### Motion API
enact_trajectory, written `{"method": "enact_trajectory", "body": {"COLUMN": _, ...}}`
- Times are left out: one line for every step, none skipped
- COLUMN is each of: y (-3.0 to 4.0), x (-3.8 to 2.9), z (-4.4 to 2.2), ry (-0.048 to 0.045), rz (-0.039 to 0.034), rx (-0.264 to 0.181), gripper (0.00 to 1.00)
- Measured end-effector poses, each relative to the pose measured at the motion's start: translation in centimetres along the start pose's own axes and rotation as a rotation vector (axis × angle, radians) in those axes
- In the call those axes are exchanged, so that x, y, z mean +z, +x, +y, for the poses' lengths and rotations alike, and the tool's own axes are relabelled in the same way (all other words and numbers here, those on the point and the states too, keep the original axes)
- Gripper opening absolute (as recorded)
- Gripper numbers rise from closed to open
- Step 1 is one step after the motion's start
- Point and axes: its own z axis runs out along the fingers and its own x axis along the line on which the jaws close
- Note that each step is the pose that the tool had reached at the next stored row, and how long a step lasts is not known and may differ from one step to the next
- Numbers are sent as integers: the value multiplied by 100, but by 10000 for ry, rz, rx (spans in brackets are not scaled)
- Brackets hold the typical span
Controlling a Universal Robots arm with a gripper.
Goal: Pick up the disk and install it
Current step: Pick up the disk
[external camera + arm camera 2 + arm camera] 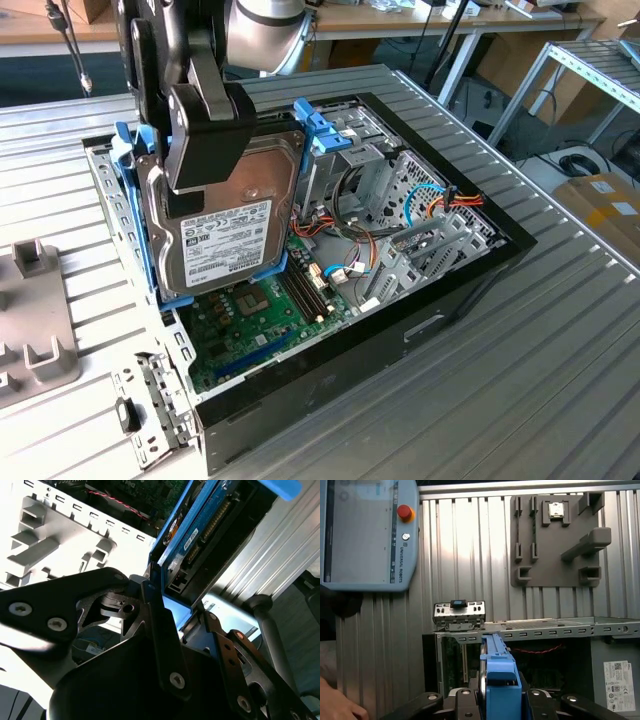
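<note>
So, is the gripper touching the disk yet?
Touching. In the exterior view the gripper presses a black finger flat on the disk, above its label, holding it tilted over the computer case.

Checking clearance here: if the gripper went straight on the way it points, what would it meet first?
The gripper, shut on the disk, points down into the open computer case. The disk's lower edge would likely reach the green motherboard first, though depth is unclear.

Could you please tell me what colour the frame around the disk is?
The frame on the disk is light blue, best seen in the exterior view.
</note>
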Motion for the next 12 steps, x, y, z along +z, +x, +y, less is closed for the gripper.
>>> {"method": "enact_trajectory", "body": {"y": 3, "x": 0, "z": -3, "ry": 0, "rz": 0, "rx": 0, "gripper": 37}}
{"method": "enact_trajectory", "body": {"y": 6, "x": 0, "z": -6, "ry": 0, "rz": 0, "rx": 0, "gripper": 37}}
{"method": "enact_trajectory", "body": {"y": 8, "x": 0, "z": -8, "ry": -1, "rz": 0, "rx": 0, "gripper": 37}}
{"method": "enact_trajectory", "body": {"y": 10, "x": 0, "z": -11, "ry": 0, "rz": 0, "rx": 0, "gripper": 37}}
{"method": "enact_trajectory", "body": {"y": 12, "x": 0, "z": -12, "ry": 0, "rz": 0, "rx": 0, "gripper": 37}}
{"method": "enact_trajectory", "body": {"y": 14, "x": 0, "z": -14, "ry": 0, "rz": 0, "rx": 0, "gripper": 37}}
{"method": "enact_trajectory", "body": {"y": 15, "x": 0, "z": -16, "ry": 0, "rz": 0, "rx": 1, "gripper": 37}}
{"method": "enact_trajectory", "body": {"y": 18, "x": -1, "z": -21, "ry": -1, "rz": 1, "rx": 0, "gripper": 37}}
{"method": "enact_trajectory", "body": {"y": 20, "x": -1, "z": -23, "ry": 0, "rz": 0, "rx": 0, "gripper": 37}}
{"method": "enact_trajectory", "body": {"y": 22, "x": -1, "z": -25, "ry": 0, "rz": 0, "rx": 0, "gripper": 37}}
{"method": "enact_trajectory", "body": {"y": 26, "x": -1, "z": -30, "ry": 0, "rz": 0, "rx": 0, "gripper": 37}}
{"method": "enact_trajectory", "body": {"y": 29, "x": -1, "z": -34, "ry": 0, "rz": 0, "rx": 0, "gripper": 37}}
